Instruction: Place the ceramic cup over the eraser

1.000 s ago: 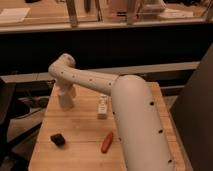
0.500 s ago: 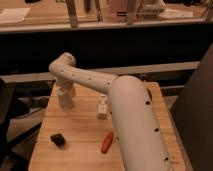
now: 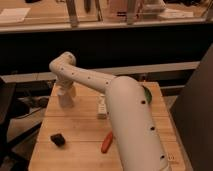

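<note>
The eraser [image 3: 58, 139] is a small black lump on the front left of the wooden table [image 3: 80, 125]. The ceramic cup [image 3: 65, 99] is a small white tapered shape at the back left of the table, right under the end of my arm. My gripper [image 3: 65, 90] hangs down from the white arm directly over the cup and seems to be at or around its top. The gripper and cup blend together, so I cannot tell whether the cup is held. The eraser lies well in front of the cup, apart from it.
A small white object [image 3: 102, 107] stands near the table's middle, partly behind my arm. An orange-red elongated object [image 3: 106, 142] lies at the front centre. Something green [image 3: 146, 94] shows at the right behind the arm. A dark counter runs behind the table.
</note>
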{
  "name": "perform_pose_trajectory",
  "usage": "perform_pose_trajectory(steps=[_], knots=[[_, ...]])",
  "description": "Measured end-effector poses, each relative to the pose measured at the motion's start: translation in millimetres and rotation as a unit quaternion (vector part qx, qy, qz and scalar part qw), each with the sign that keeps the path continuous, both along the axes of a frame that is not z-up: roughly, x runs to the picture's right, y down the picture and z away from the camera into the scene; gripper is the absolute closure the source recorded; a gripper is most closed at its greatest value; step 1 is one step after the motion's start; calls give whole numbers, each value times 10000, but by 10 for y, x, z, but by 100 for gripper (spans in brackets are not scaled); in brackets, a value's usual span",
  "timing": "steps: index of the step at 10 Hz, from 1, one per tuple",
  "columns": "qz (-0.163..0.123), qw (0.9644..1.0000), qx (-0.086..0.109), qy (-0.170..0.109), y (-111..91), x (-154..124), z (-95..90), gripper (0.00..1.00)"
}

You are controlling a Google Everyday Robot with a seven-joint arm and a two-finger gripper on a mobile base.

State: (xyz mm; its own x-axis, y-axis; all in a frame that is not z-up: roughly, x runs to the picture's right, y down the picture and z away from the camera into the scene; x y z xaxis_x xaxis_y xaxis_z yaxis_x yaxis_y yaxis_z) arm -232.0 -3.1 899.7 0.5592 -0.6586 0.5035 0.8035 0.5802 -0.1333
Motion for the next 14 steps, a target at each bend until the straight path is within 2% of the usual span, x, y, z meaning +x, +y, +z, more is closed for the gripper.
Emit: perform_pose_trajectory(steps=[7,14], knots=[[-133,9998,-174,-37,36,-43,72,20],[-221,9994,-254,-45,66,-98,106,20]])
